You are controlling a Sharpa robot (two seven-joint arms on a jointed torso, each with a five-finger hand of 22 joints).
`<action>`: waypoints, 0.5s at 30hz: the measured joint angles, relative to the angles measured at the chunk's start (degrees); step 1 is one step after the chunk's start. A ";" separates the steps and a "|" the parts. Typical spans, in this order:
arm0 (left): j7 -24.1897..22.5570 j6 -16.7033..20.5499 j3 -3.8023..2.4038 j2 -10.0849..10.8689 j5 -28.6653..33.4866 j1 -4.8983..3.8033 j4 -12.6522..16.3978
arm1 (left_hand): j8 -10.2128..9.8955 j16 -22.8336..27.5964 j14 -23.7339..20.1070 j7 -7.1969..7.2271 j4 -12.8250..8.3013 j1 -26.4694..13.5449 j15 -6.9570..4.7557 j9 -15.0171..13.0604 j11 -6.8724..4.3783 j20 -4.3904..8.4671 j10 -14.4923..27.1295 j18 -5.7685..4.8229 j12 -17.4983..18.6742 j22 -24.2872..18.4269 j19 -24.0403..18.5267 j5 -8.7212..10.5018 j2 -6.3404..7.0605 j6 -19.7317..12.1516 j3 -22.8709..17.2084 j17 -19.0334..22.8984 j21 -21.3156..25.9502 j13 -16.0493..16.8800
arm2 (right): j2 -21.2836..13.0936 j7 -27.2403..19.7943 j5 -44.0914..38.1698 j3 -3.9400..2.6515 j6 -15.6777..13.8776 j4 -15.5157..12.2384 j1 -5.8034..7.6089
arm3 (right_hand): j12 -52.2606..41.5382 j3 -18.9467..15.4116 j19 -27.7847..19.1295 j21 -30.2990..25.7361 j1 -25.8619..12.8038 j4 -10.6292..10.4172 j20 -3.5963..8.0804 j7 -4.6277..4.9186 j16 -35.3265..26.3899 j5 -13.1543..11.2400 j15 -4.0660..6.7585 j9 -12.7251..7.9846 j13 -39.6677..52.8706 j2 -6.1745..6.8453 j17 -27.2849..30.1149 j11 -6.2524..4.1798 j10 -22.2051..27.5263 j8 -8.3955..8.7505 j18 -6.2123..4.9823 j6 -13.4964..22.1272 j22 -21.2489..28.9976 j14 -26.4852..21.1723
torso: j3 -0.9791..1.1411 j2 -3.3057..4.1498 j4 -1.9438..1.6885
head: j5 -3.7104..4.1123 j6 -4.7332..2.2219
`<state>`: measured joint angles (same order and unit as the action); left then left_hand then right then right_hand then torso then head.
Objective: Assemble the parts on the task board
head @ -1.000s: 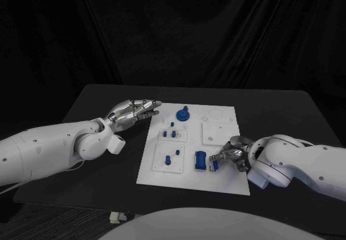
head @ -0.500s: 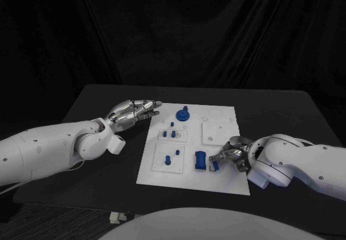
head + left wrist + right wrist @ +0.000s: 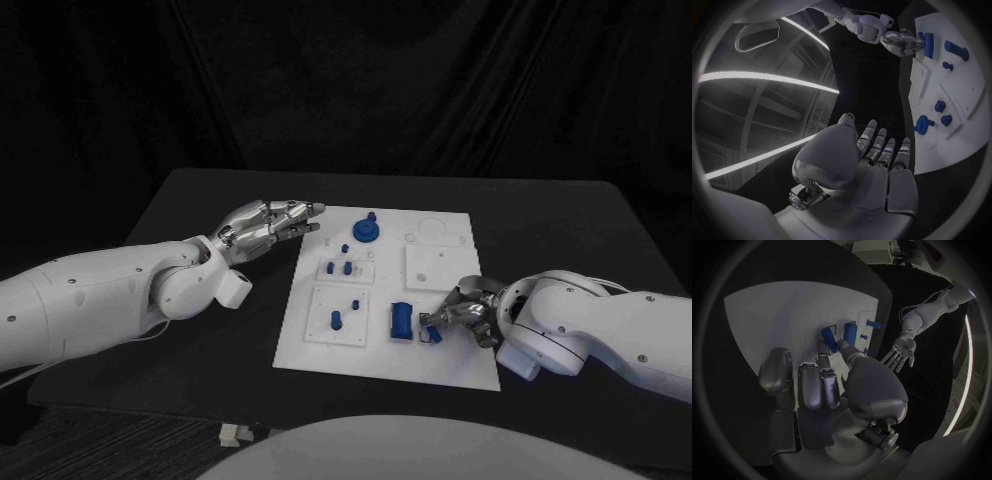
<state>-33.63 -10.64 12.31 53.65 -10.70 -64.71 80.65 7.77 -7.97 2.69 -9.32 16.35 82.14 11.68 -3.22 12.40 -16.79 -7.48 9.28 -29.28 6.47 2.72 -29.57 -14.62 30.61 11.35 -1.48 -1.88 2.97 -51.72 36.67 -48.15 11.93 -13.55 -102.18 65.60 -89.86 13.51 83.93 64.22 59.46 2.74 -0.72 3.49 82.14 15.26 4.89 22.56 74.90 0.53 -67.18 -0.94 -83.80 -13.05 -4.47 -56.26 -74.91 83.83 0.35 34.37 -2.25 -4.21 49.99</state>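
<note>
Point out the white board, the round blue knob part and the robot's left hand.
white board (image 3: 450,362), head view, bare near corner.
round blue knob part (image 3: 366,231), head view, its disc.
left hand (image 3: 270,226), head view, back of the hand.

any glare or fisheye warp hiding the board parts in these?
Head view: even light, task board bright but parts readable, right hand crowds one blue part. Left wrist view: board edges bend, bright light streaks off to the side. Right wrist view: own hand hides much of the board.

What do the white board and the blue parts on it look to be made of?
White flat task board: likely rigid plastic, matte; even white surface with shallow moulded recesses, no glare. Small blue parts, such as the round knobbed one and the rectangular block: probably plastic, perhaps printed; uniform saturated colour, dull finish. Neither is certain from the look alone.
</note>
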 measured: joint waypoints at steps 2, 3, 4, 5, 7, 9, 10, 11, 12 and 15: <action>0.04 -0.03 0.00 0.00 0.00 0.00 0.00 | 0.00 0.00 0.00 0.00 0.00 0.00 0.00 0.00 0.00 0.00 0.00 0.00 0.00 0.00 0.00 0.00 0.00 0.00 0.00 0.00 0.00 0.00 | 0.01 0.00 -0.10 -0.01 0.11 0.03 0.00 | 0.00 -0.07 0.00 0.00 -0.14 -0.07 0.00 0.00 0.00 -0.22 0.00 0.00 0.00 0.14 0.03 0.00 0.00 0.00 0.00 0.00 0.00 0.00 | 0.01 0.00 0.00 | -0.02 0.00; 0.05 -0.04 0.00 0.00 0.00 0.00 0.00 | 0.00 0.00 0.00 0.00 0.00 0.00 0.00 0.00 0.00 0.00 0.00 0.01 0.00 0.00 0.00 0.00 0.00 0.00 0.00 0.00 0.00 0.00 | 0.02 0.00 -0.13 -0.01 0.14 0.04 0.00 | 0.00 -0.16 0.00 0.00 -0.16 -0.19 0.00 0.00 0.00 -0.22 0.00 0.01 0.00 0.12 0.11 0.00 0.00 0.00 0.00 0.00 0.00 0.00 | 0.01 -0.01 0.00 | -0.03 0.00; 0.07 -0.05 0.00 0.00 0.00 0.00 0.00 | 0.00 0.00 0.00 0.00 0.00 0.00 0.00 0.00 0.00 0.00 0.00 0.00 0.00 0.00 0.00 0.00 0.00 0.00 0.00 0.00 0.00 0.00 | 0.03 0.00 -0.16 -0.01 0.17 0.07 0.00 | 0.00 -0.15 0.00 0.00 -0.50 -0.49 0.00 0.00 0.00 -0.16 0.00 0.01 0.00 -0.21 0.18 0.00 0.00 0.00 0.00 0.00 0.00 0.00 | 0.01 -0.01 0.00 | -0.03 0.00; 0.09 -0.06 0.00 0.00 0.00 0.00 0.00 | 0.00 0.00 0.00 0.00 0.00 0.00 0.00 0.00 0.00 0.00 0.00 0.00 0.00 0.00 0.00 0.00 0.00 0.00 0.00 0.00 0.00 0.00 | 0.06 0.00 -0.20 -0.01 0.18 0.11 0.00 | 0.00 -0.07 0.00 -0.16 -0.51 -0.56 0.00 0.00 0.00 0.38 0.00 0.01 0.00 -0.23 0.27 0.00 0.00 -0.17 0.00 0.00 0.00 0.00 | 0.01 -0.01 0.00 | -0.03 0.00; 0.12 -0.09 0.00 0.00 0.00 0.00 0.00 | 0.00 0.00 0.00 0.00 0.00 0.00 0.00 0.00 0.00 0.00 0.00 0.00 0.00 0.00 0.00 0.00 0.00 0.00 0.00 0.00 0.00 0.00 | 0.10 0.00 -0.24 -0.01 0.19 0.16 0.00 | 0.00 0.25 0.00 -0.33 -0.53 -0.88 0.00 0.07 0.00 2.17 0.00 -0.01 0.00 -0.75 0.49 0.00 0.00 -0.28 0.00 -0.08 0.00 0.00 | 0.01 -0.01 0.00 | 0.01 0.00; 0.15 -0.11 0.00 0.01 0.00 0.00 0.00 | 0.00 -0.22 0.00 0.00 0.00 0.00 0.00 0.00 0.00 0.00 0.00 0.00 0.00 0.04 0.00 0.00 0.00 0.00 0.00 0.00 0.00 0.00 | 0.16 0.00 -0.28 -0.01 0.18 0.22 0.00 | 0.00 0.52 0.00 -0.33 -0.36 -1.44 0.00 -0.16 0.00 5.11 0.00 -0.10 0.00 -1.66 0.60 0.00 0.00 -0.61 0.00 -0.63 0.00 0.00 | 0.01 -0.01 0.00 | 0.03 0.00; 0.17 -0.12 0.00 0.02 0.00 0.00 0.00 | 0.00 -0.22 0.00 0.00 0.00 0.00 0.00 0.00 0.00 0.00 0.00 0.00 0.00 0.07 0.00 0.00 0.00 0.00 0.00 0.00 0.00 0.00 | 0.19 -0.01 -0.28 -0.01 0.16 0.22 -0.01 | 0.00 0.82 0.00 -0.33 -0.41 -1.75 0.00 -0.24 0.00 7.15 0.00 -0.10 0.00 -2.06 0.60 -0.04 -0.04 -0.61 0.00 -0.71 0.01 0.00 | 0.01 -0.01 0.00 | 0.04 0.00; 0.18 -0.13 0.00 0.02 0.00 0.00 0.00 | 0.00 -0.22 0.00 0.00 0.00 0.00 0.00 0.00 0.00 0.00 0.00 0.00 0.00 0.07 0.00 0.00 0.00 0.00 0.00 0.00 0.00 0.00 | 0.21 -0.02 -0.28 -0.02 0.13 0.22 -0.01 | 0.00 1.04 0.00 -0.33 -0.43 -1.98 0.00 -0.23 0.00 8.33 0.00 -0.10 0.00 -2.18 0.60 -0.13 -0.13 -0.61 0.00 -0.71 0.01 0.00 | 0.01 -0.01 0.01 | 0.04 0.00; 0.20 -0.14 0.00 0.02 0.00 0.00 0.00 | 0.00 -0.22 0.00 0.00 0.00 0.00 0.00 0.00 0.00 0.00 0.00 0.00 0.00 0.07 0.00 0.00 0.00 0.00 0.00 0.00 0.00 0.00 | 0.23 -0.04 -0.28 -0.04 0.09 0.22 0.00 | 0.00 1.29 0.00 -0.44 -0.58 -2.26 0.00 -0.30 0.00 9.47 0.00 -0.08 0.00 -2.47 0.67 -0.22 -0.22 -0.80 0.00 -0.80 0.00 0.00 | 0.01 -0.01 0.01 | 0.04 0.00; 0.24 -0.17 0.00 0.01 0.00 0.00 -0.02 | 0.00 -0.22 0.00 0.00 0.00 0.00 0.00 0.00 0.00 0.00 0.00 0.00 0.00 0.07 0.00 0.00 0.00 0.00 0.00 0.00 0.00 0.00 | 0.24 -0.08 -0.27 -0.08 -0.01 0.22 0.00 | 0.00 1.76 0.00 -0.55 -0.94 -2.85 0.00 -0.43 0.00 10.99 0.00 0.02 0.00 -3.12 0.77 -0.22 -0.22 -0.94 0.00 -1.37 0.01 0.00 | 0.01 0.00 0.01 | 0.07 0.00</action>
<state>-33.39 -10.80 12.31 53.67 -10.70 -64.70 80.63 7.77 -8.19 2.68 -9.32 16.35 82.14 11.68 -3.22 12.40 -16.79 -7.48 9.28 -29.28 6.54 2.72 -29.57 -14.62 30.61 11.35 -1.48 -1.88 2.97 -51.48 36.59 -48.42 11.85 -13.56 -101.96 65.60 -89.86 15.27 83.93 63.67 58.52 -0.11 -0.72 3.06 82.14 26.25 4.89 22.58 74.90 -2.59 -66.41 -1.16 -84.02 -13.98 -4.47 -57.63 -74.91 83.83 0.36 34.37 -2.24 -4.15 49.99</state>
